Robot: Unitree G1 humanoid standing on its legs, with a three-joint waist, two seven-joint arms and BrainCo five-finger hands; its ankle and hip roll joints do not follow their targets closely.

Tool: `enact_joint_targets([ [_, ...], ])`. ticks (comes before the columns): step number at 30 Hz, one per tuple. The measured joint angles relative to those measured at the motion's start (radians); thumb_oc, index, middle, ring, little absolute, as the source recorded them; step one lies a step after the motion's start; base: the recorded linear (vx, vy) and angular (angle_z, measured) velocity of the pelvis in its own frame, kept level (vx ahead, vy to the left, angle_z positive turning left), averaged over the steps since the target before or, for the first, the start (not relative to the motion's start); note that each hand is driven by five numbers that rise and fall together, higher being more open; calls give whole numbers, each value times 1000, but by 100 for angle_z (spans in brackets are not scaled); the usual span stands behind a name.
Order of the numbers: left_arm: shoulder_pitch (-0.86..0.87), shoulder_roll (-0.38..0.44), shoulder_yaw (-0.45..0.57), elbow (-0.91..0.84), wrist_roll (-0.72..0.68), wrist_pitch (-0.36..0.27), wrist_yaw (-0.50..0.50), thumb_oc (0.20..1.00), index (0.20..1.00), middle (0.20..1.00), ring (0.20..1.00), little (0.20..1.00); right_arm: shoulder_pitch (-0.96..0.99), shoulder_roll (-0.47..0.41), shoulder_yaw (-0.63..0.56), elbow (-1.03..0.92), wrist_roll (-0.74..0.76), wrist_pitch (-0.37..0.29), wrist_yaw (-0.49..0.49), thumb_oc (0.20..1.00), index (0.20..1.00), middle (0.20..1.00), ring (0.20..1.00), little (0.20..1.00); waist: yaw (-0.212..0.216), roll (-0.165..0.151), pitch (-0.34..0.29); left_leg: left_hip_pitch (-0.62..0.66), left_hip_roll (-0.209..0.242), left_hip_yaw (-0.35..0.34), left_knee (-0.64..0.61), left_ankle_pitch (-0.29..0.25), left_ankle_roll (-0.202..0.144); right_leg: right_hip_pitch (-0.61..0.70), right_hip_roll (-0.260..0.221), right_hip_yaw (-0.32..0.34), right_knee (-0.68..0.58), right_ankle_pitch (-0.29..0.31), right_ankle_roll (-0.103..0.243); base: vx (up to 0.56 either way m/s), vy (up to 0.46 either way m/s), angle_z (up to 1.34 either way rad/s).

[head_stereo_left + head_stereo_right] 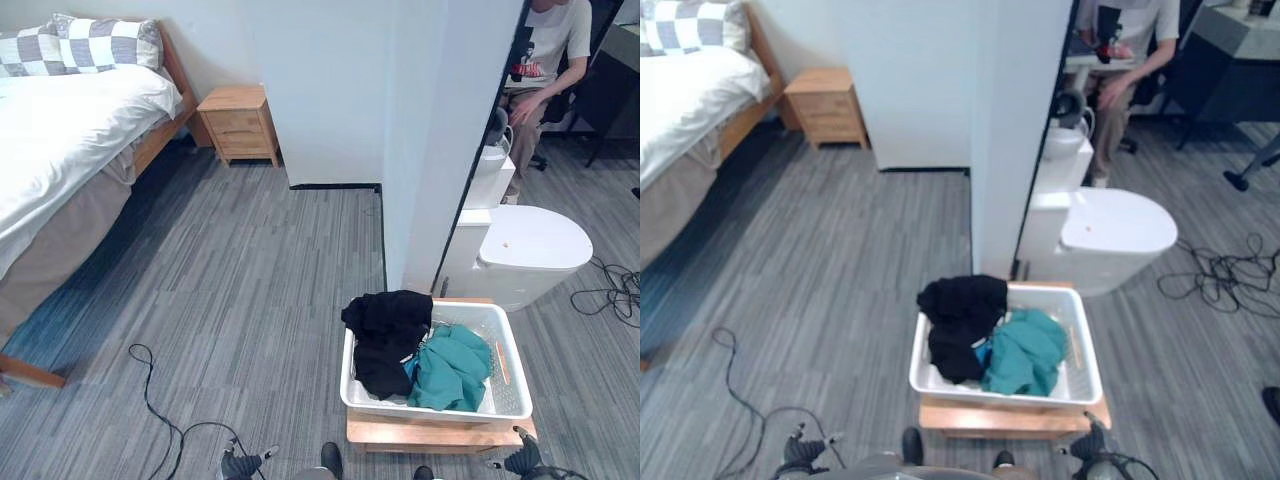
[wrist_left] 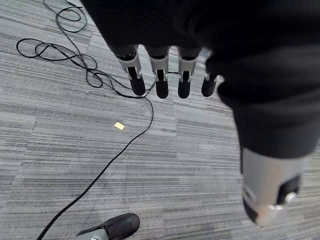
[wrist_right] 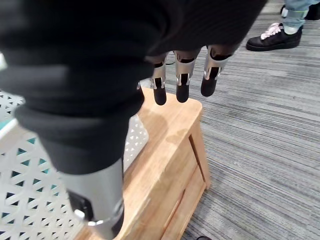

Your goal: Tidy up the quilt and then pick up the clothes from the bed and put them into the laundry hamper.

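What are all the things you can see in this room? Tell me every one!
White plastic laundry hamper: one, on the low wooden nightstand, right in front.
Low wooden nightstand: one, light wood, under the hamper.
Black garment: one, draped over the hamper's left edge.
Teal garment: one, inside the hamper.
Bed with white quilt: one, far left.
Checked pillows: two, grey and white, at the bed's head.
Wooden nightstand: one, beside the bed.
White partition wall: one, middle.
White toilet: one, behind the partition.
Seated person: one, far right.
Left hand: open, over the carpet.
Right hand: open, above the low nightstand.
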Motion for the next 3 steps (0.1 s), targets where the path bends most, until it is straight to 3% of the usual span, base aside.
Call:
enact_joint_targets([
  [3,-19,-7,0,55,32,7,-42,1000,1000,1000,1000,1000,-15,-1,15,91,5,12,28,1000,1000,1000,1000,1000,20,-7,3,-2,1,-3,0,-1,-1,0,2,-3,0,-2,-3,-1,2,3],
])
